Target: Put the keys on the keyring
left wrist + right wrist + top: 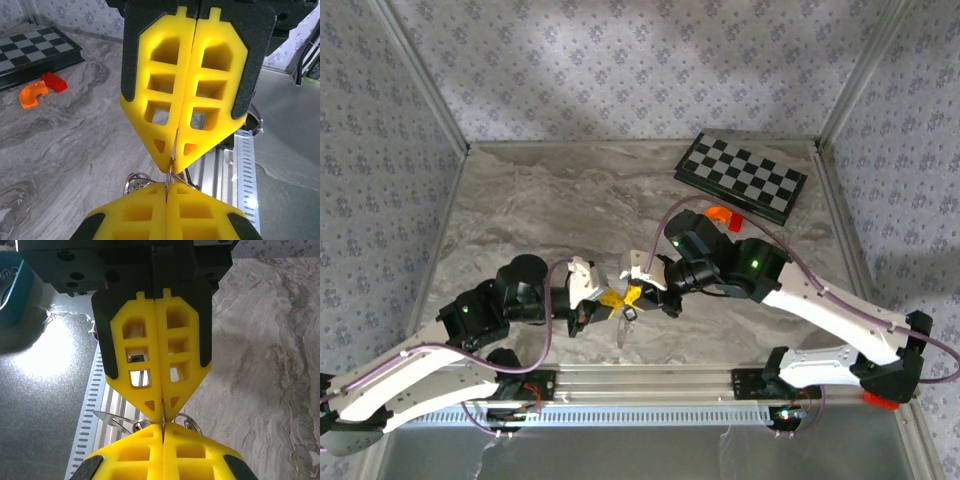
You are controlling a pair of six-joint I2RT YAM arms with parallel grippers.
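A: Left gripper (613,300) and right gripper (635,294) meet tip to tip over the table's (540,220) near edge. Both jaws are closed, pinching the keyring (136,181) edge-on between them.
B: Step?
A: Threading, I'd judge. A key (107,417) juts out beside the ring. The next move calls for prying the coil apart, which is fine work.
B: Obstacles?
A: Chessboard (740,178) and orange block (719,214) lie well apart.

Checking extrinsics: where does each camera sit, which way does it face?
Top external: above, behind the bases, looking down on table, both arms, left gripper meeting right gripper.
Left wrist: looks along own fingers at the right gripper, chessboard beyond.
Right wrist: looks along own fingers at the left gripper.
Both wrist views share the keyring at the shut tips.
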